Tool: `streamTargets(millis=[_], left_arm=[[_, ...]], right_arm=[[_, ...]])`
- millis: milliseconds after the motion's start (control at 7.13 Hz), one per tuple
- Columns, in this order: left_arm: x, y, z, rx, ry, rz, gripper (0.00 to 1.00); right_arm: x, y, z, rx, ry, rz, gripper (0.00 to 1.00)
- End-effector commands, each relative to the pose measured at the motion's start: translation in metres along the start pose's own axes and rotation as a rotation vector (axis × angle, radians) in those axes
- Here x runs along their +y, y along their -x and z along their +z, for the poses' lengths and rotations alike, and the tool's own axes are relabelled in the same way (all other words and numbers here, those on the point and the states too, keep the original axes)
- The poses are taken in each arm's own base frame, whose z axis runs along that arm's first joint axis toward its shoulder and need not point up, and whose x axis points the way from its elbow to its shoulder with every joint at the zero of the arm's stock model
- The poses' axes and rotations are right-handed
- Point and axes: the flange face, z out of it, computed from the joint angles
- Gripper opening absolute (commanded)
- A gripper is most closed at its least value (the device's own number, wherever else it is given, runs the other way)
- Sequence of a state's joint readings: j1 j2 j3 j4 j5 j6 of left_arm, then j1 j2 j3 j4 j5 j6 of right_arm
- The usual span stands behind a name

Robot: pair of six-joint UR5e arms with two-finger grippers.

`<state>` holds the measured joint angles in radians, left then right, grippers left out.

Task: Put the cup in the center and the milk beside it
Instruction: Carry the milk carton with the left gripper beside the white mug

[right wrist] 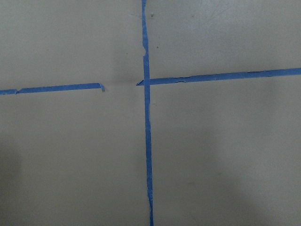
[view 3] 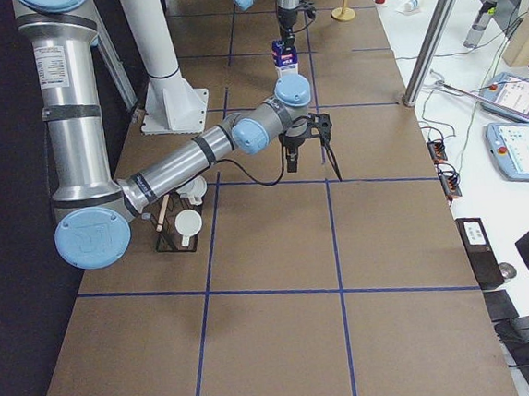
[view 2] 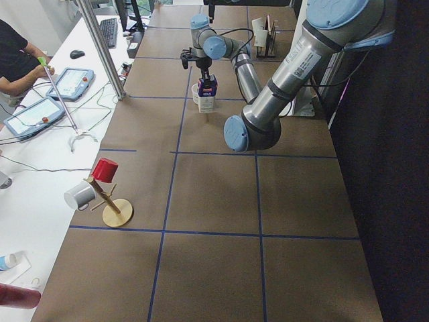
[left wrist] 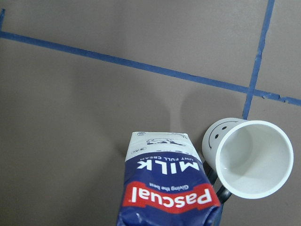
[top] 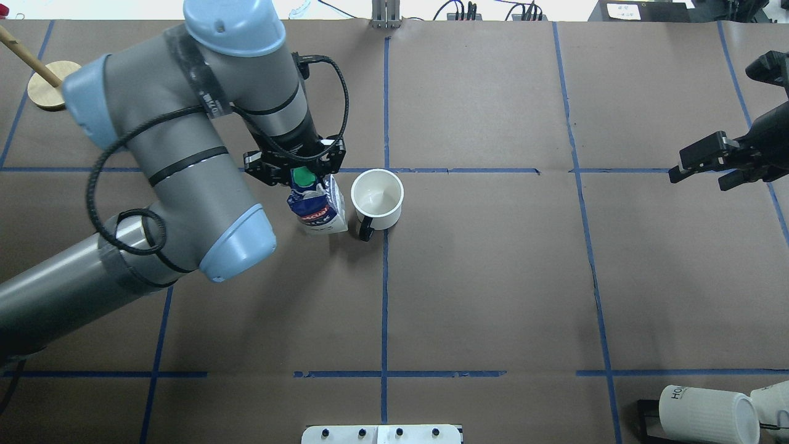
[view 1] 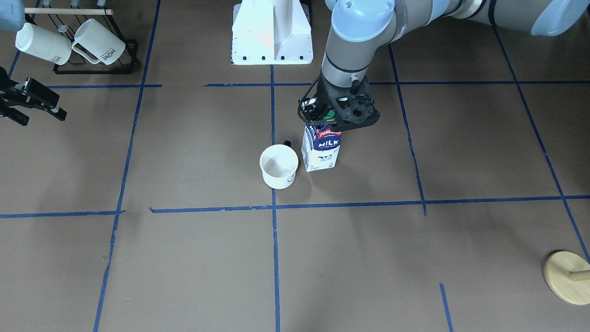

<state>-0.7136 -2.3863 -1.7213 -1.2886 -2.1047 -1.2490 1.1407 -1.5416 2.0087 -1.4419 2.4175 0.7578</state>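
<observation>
The white smiley cup (view 1: 279,166) stands upright on the middle tape line, just on the robot's side of the tape crossing (top: 386,170). It also shows in the overhead view (top: 377,196) and the left wrist view (left wrist: 249,157). The blue and white milk carton (view 1: 321,150) is held in the air right beside the cup, a small gap between them; it also shows overhead (top: 319,211) and in the left wrist view (left wrist: 171,188). My left gripper (view 1: 329,119) is shut on the carton's top, by the green cap (top: 302,177). My right gripper (top: 703,171) is open and empty, far off to the side (view 1: 41,117).
A black rack with "HOME" mugs (view 1: 69,44) stands at the robot's right near corner (top: 703,413). A round wooden stand (view 1: 567,276) is at the far left corner. The white robot base (view 1: 272,34) stands behind the cup. The right wrist view shows only a tape crossing (right wrist: 146,82).
</observation>
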Motion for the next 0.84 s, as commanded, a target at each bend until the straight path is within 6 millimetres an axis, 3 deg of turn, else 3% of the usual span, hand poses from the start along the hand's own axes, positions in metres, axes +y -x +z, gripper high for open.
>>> streamTargets(millis=[0,140,280,421,701], left_arm=[[-0.015,-0.0255,0.013,-0.022,-0.015,-0.004,0.06],[-0.0148,-0.0254,0.0147,-0.022,-0.014,0.0,0.25],[-0.0118,-0.0278,0.017,-0.011,-0.014,0.01,0.85],[-0.0115,-0.028,0.0162,-0.009,-0.016,0.008,1.0],[-0.0072,-0.0283,0.007,0.008,-0.023,0.009,1.0]], right_arm=[[0.0004,0.0006,0.0001,-0.001,0.001,-0.001,1.0],[0.0002,0.0001,0.0006,-0.001,0.002,0.0,1.0],[0.0003,0.0004,0.0012,0.0,0.002,-0.001,1.0],[0.0007,0.0009,0.0018,-0.001,0.005,-0.002,1.0],[0.0007,0.0009,0.0018,-0.001,0.005,-0.002,1.0]])
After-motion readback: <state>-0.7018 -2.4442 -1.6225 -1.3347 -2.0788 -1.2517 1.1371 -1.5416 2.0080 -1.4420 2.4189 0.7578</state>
